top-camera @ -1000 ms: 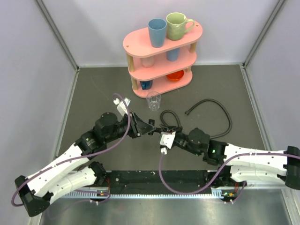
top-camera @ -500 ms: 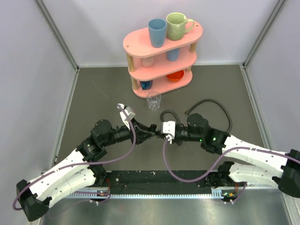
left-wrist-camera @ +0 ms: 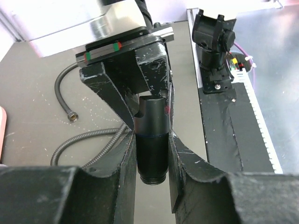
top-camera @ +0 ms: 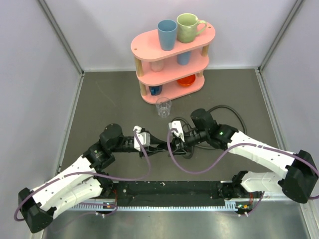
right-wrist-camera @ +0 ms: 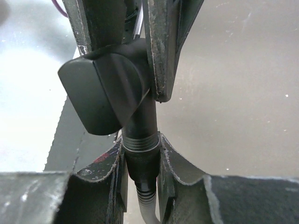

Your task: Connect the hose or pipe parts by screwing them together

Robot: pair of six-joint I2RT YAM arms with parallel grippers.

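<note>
Over the table (top-camera: pixel 99 104), your left claw (left-wrist-camera: pixel 152 151) clamps the black fitting (left-wrist-camera: pixel 152 126), at an angle to the hose end (right-wrist-camera: pixel 140 142) your right claw (right-wrist-camera: pixel 141 161) pinches.

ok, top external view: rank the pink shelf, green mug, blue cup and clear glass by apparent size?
1. pink shelf, by far the largest.
2. green mug and blue cup: these look about alike, so I am not ranking them.
3. clear glass: looks smallest, but it stands lower on the table, so its true size is unsure.
</note>
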